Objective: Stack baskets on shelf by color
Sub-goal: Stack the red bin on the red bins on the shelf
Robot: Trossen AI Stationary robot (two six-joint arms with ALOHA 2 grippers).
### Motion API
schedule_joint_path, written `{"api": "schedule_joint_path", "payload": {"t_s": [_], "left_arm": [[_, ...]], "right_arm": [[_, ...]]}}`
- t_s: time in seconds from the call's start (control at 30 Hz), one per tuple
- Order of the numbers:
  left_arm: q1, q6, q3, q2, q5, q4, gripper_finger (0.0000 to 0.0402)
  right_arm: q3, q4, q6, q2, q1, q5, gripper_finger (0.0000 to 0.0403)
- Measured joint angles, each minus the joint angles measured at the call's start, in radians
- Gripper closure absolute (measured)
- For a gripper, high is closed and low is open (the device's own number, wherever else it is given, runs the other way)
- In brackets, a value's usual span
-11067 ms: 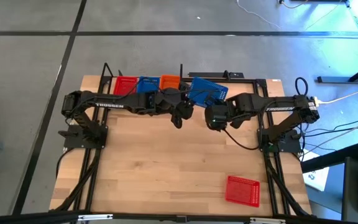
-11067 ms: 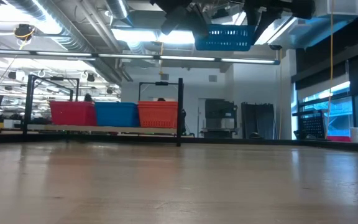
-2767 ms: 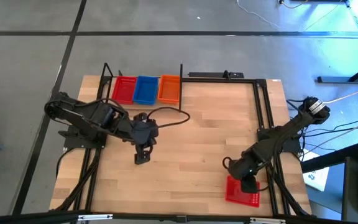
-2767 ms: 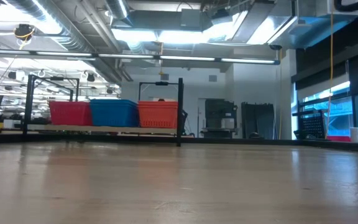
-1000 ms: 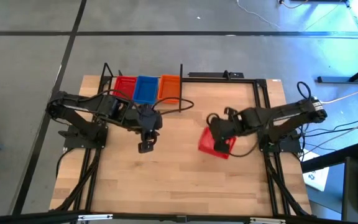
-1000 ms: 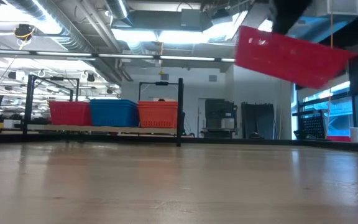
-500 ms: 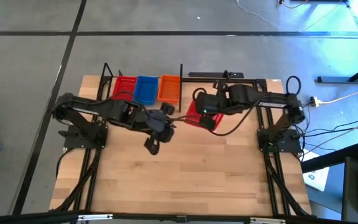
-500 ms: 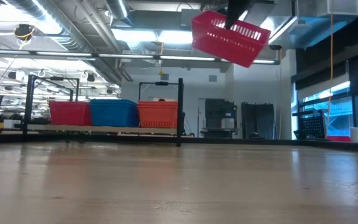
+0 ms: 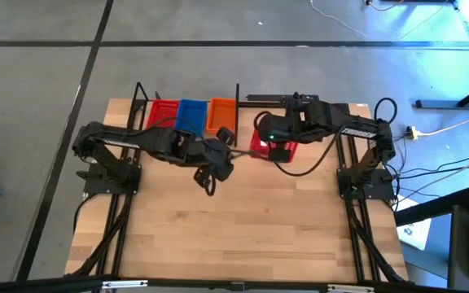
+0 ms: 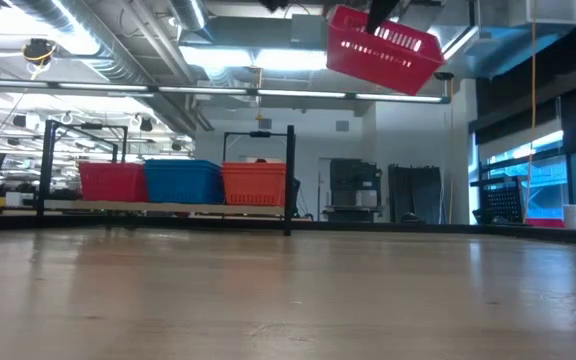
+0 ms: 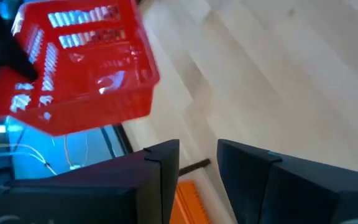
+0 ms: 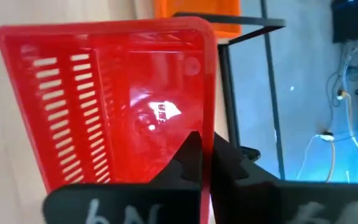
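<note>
From my station the desk (image 9: 243, 220) was the biggest thing in view: pale wood planks, with most of its near surface bare and open for moving. Black rails ran down its left and right edges.

At the far edge stood the shelf (image 9: 187, 134), a narrow light board inside thin black rods with upright posts. On it sat a red stack (image 9: 164, 113), a blue stack (image 9: 190, 115) and an orange stack (image 9: 221, 115), side by side and touching, filling the board from post to post.

My right end effector (image 9: 272, 140) was clamped on one long rim of a red basket (image 10: 382, 48), held tilted and high above the desk, just right of the shelf's right post. Its walls were glossy plastic, perforated with rows of slots, with rounded corners.

My left end effector (image 11: 197, 163) hung over the desk just in front of the shelf, near the red basket but apart from it. Its dark fingers stood spread with a gap between them, holding nothing.
</note>
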Motion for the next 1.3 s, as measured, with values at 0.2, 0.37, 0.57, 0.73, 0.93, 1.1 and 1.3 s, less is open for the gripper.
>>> {"api": "schedule_joint_path", "payload": {"t_s": [0.2, 0.37, 0.57, 0.73, 0.93, 1.1, 1.3], "left_arm": [[0.02, -0.223, 0.002, -0.051, -0.021, 0.013, 0.0299], [0.021, -0.452, 0.004, -0.097, -0.069, 0.006, 0.0299], [0.032, -0.783, 0.0, -0.198, -0.102, -0.005, 0.0299], [0.055, -1.01, 0.0, -0.214, -0.196, 0.035, 0.0299], [0.055, -1.053, 0.001, -0.147, -0.342, 0.091, 0.0299], [0.041, -0.873, 0.002, -0.087, -0.446, 0.17, 0.0299], [0.04, -0.713, -0.001, -0.029, -0.456, 0.248, 0.0299]], "right_arm": [[-0.001, 0.005, 0.024, -0.005, 0.0, 0.099, 0.0402], [-0.001, 0.01, 0.079, -0.006, -0.005, 0.155, 0.0399], [-0.001, 0.063, 0.001, -0.006, -0.005, 0.256, 0.0401], [-0.001, 0.148, -0.003, -0.006, -0.005, 0.287, 0.0401], [-0.001, 0.249, -0.033, -0.006, 0.008, 0.369, 0.0402], [-0.001, 0.284, -0.07, -0.006, 0.019, 0.432, 0.0402], [-0.002, 0.296, -0.103, -0.006, 0.046, 0.526, 0.0402]]}}
